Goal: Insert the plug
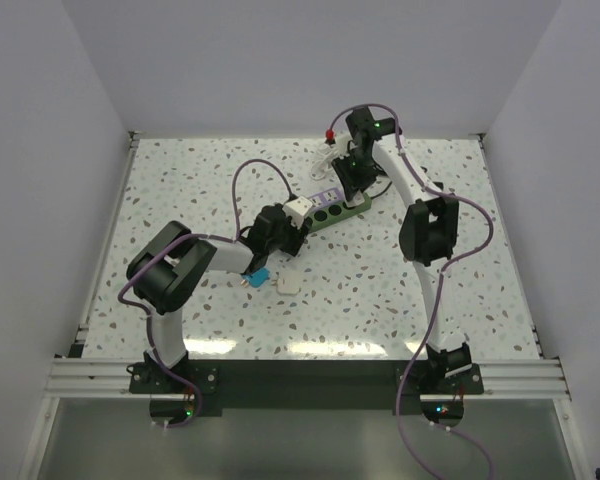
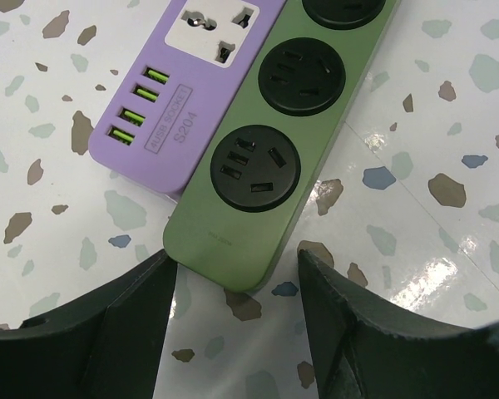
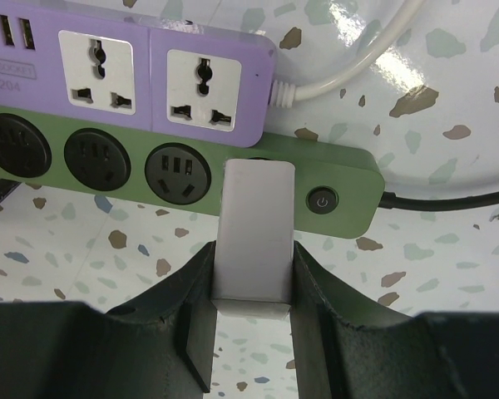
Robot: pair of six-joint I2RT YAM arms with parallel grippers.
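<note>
Right pincer (image 3: 254,259) is clamped on the white plug (image 3: 254,224), one finger flat against each long side, and the plug's body reaches out past the fingertips toward the strip. In the right wrist view the plug sits at the centre of the frame, directly over the last round socket of the green power strip (image 3: 353,179), the one just left of the power button (image 3: 320,200). Only a dark sliver of that socket shows past the plug's far edge. The pins are hidden, so I cannot tell whether they have entered the slots or only hover above them.

The step in hand looks like seating the plug. To do it well, hold the body square to the strip and push straight along the pins with no twist. Any sideways error is better corrected before pressing than forced. The push should stay off the button and off the purple strip (image 3: 154,100), which lies against the green one's upper edge.

Left pincer (image 2: 237,320) is open and holds nothing. Its fingers (image 2: 141,324) stand either side of the green strip's end at the bottom of the left wrist view, with a gap only on the right. Closing there first would probably stop the strip sliding on the speckled surface (image 3: 449,283).

A white cable (image 3: 303,90) and a black cable (image 3: 449,198) leave toward the right of the frame, clear of the socket.
</note>
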